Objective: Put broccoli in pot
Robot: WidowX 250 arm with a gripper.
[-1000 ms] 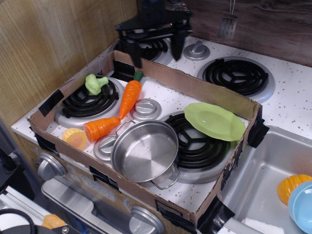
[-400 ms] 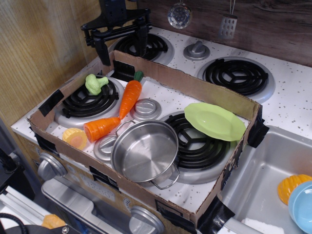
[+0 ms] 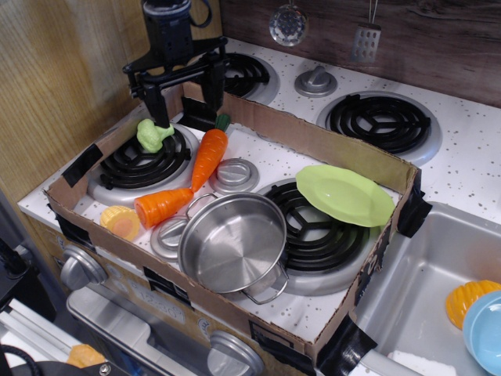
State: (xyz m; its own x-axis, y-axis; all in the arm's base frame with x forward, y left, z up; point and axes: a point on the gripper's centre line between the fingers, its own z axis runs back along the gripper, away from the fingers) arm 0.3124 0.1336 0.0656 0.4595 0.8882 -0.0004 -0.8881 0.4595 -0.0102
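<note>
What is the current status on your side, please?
Gripper open, above stove's back left. Broccoli on left burner, ungrasped. Pot empty, carrot lying between them.

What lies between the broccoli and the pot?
In the only view, two carrots lie between the broccoli and the pot: a whole carrot and a carrot piece.

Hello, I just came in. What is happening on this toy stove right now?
A black end effector, jaws open and holding nothing, hangs above the back left corner of the cardboard tray. The small green broccoli lies just below it on the left burner, not yet grasped. The steel pot sits empty at the front, beside two carrots and a lime-green plate.
</note>
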